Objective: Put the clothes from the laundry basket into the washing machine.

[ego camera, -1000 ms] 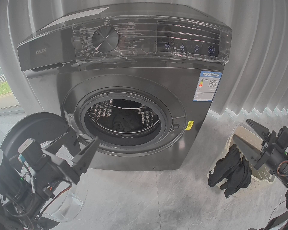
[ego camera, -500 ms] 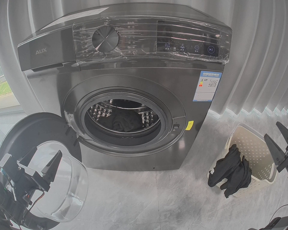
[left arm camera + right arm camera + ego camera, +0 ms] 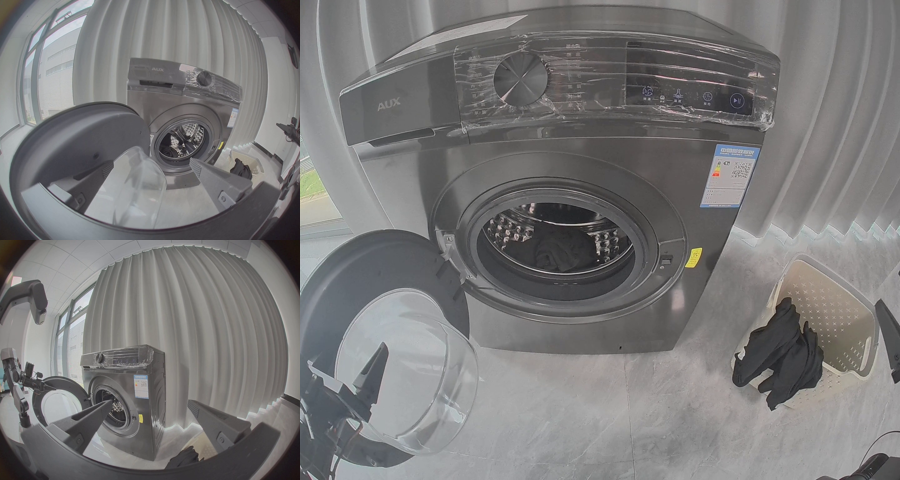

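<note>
Clothes (image 3: 781, 353) unmoved on laundry basket (image 3: 837, 309), left gripper (image 3: 150, 162) and right gripper (image 3: 150, 403) released, drawn back outward.

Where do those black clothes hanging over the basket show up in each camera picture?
Head view: black clothes draped over the laundry basket rim, right of the washing machine.
Left wrist view: the clothes far off, in the basket beyond the machine.
Right wrist view: the clothes close, near the machine's front corner.
Shared landmark: the machine's open door.
</note>
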Motion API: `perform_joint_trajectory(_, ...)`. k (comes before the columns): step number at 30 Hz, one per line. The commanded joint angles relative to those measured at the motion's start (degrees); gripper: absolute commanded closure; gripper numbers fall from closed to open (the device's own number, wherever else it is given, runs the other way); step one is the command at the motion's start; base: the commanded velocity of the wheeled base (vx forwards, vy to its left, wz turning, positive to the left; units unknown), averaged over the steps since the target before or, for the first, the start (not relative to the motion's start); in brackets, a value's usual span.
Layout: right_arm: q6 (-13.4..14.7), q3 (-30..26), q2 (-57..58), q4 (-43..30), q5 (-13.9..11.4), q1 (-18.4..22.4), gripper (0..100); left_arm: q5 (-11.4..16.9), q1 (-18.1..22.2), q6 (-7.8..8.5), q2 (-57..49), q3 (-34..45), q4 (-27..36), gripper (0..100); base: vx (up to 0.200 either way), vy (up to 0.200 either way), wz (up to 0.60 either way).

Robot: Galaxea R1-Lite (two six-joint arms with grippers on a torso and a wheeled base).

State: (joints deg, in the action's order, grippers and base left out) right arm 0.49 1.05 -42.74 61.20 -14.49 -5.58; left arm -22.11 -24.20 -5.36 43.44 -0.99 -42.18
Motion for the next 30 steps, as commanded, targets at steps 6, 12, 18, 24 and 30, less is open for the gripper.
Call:
perform_joint_trajectory(6, -0.1, -1.0, 13.3, -7.7, 0.0, 1.7, 0, 6.9, 8.0, 1.67, -19.1, 1.0, 12.5, 0, 0.000, 0.000, 0.00)
perform_joint_trajectory(12, -0.1, -1.0, 18.0, -13.1, -0.2, 2.5, 0, 13.9, 12.0, 3.08, -26.4, 1.0, 18.7, 0, 0.000, 0.000, 0.00)
perform_joint_trajectory(18, -0.1, -1.0, 19.0, -14.2, -0.2, 2.6, 0, 15.3, 13.2, 5.10, -29.6, 1.0, 22.7, 0, -0.167, 0.000, 0.00)
perform_joint_trajectory(24, 0.0, -1.0, 23.1, -18.7, -0.1, 2.8, 0, 15.7, 16.6, 5.10, -34.9, 1.0, 28.4, 0, -0.033, 0.000, 0.00)
perform_joint_trajectory(30, 0.0, -1.0, 31.4, -27.8, -0.2, 5.1, 0, 15.8, 18.7, 4.22, -38.2, 1.0, 32.8, 0, 0.000, 0.000, 0.00)
